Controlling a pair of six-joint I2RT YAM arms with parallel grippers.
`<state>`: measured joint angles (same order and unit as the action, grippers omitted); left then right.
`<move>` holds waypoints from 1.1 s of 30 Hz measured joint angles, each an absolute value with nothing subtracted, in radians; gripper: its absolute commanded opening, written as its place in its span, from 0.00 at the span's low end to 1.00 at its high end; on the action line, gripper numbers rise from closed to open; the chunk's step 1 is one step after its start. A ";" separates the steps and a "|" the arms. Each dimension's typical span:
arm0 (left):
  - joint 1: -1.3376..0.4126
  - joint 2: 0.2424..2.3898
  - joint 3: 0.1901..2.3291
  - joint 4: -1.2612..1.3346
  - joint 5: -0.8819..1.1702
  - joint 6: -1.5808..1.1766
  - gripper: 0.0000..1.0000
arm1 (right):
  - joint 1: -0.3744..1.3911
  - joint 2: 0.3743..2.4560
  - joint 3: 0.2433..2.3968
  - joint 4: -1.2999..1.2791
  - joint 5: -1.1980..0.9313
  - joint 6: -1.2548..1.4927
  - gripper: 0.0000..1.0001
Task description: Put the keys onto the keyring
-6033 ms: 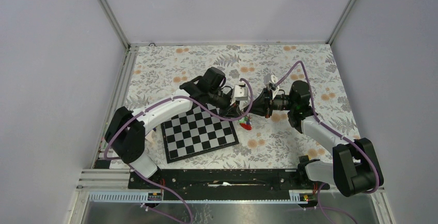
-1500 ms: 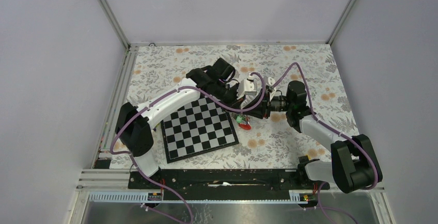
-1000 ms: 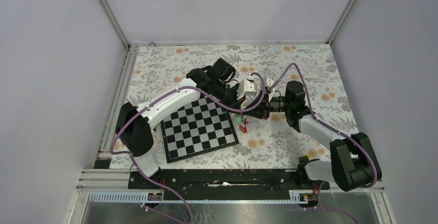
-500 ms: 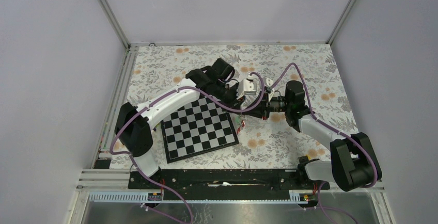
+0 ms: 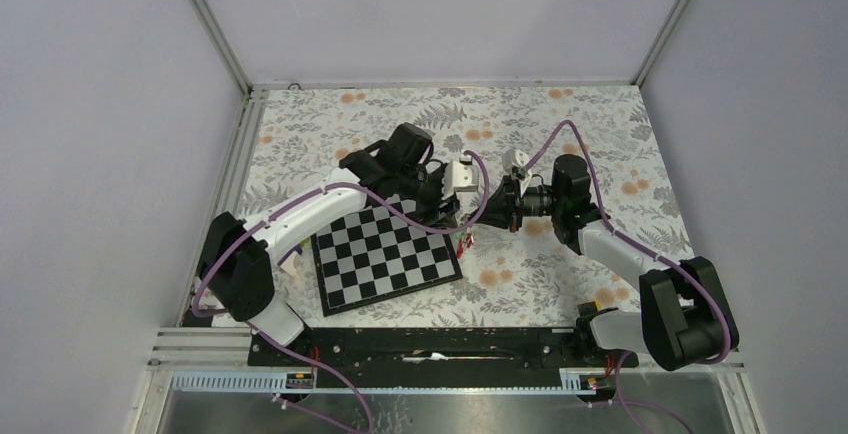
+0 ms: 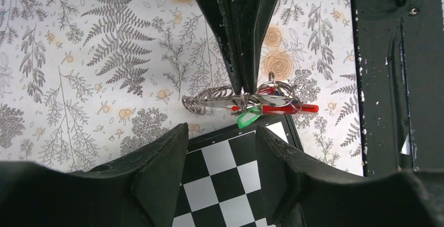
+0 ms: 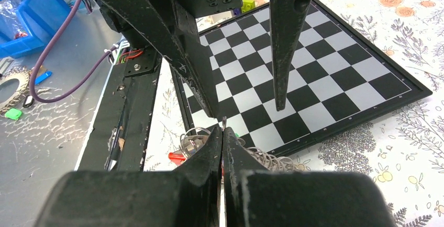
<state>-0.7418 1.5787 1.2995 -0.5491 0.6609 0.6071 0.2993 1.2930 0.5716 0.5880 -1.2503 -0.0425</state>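
The right claw [image 6: 244,90], clamped together on the bunch of tiny coloured-headed keys [image 6: 246,118], holds it up with the silver metal keyring [image 6: 285,109], crosswise just ahead of the nearer left claw [image 6: 221,131], fingers apart, at the black-and-white chessboard [image 6: 230,169] corner on the floral counter [image 6: 78,54].

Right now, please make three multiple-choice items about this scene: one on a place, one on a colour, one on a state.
1. The keys are: A beside a chessboard corner; B at the board's centre; C by the back wall.
2. The key head beside the silver keyring is: A orange; B green; C purple.
3. The left gripper is: A shut on the keyring; B shut, empty; C open.
Answers: A, they are just off the corner; B, green plastic shows; C, its fingers stand apart.
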 measured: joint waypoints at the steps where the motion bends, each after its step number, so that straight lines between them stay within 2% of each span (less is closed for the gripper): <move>1: -0.742 1.580 1.299 -0.546 0.668 0.607 0.54 | 0.299 1.293 0.572 0.588 -1.251 -0.040 0.00; 14: -0.737 1.652 1.265 -0.523 0.812 0.573 0.42 | 0.287 1.290 0.572 0.588 -1.251 -0.028 0.00; 28: -0.735 1.702 1.237 -0.465 0.873 0.488 0.36 | 0.274 1.285 0.573 0.589 -1.251 -0.028 0.00; 33: -0.734 1.711 1.230 -0.429 0.888 0.456 0.30 | 0.274 1.285 0.573 0.588 -1.251 -0.028 0.00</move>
